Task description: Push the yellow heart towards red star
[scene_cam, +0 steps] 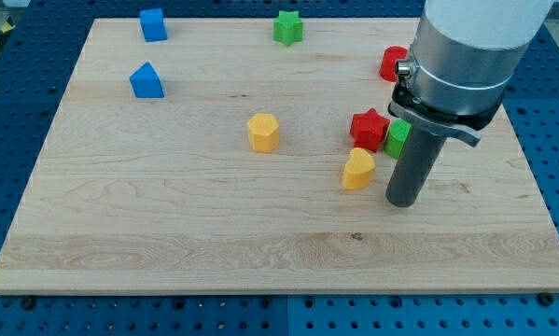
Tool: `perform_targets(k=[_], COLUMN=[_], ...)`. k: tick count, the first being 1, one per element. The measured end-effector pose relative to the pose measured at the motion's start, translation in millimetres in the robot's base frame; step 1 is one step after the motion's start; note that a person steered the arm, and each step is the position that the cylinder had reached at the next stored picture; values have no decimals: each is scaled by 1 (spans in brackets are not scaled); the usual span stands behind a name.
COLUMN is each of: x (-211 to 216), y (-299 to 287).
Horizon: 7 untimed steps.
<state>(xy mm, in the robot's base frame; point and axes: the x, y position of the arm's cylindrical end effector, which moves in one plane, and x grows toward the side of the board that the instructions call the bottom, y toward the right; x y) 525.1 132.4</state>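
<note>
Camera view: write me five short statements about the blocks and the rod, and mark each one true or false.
1. My tip stands to the view's right of the yellow heart. True.
2. The red star lies at the view's left edge of the board. False: it sits right of centre, just above the yellow heart.
3. Two blue blocks lie in the view's upper left. True.
4. The yellow hexagon touches the yellow heart. False: bare board separates them.
5. The green star sits near the view's bottom. False: it is near the top edge.
</note>
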Motion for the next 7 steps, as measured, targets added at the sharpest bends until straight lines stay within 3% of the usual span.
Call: perform_targets(k=[6, 7], x=[-27, -49], y=[-95, -97])
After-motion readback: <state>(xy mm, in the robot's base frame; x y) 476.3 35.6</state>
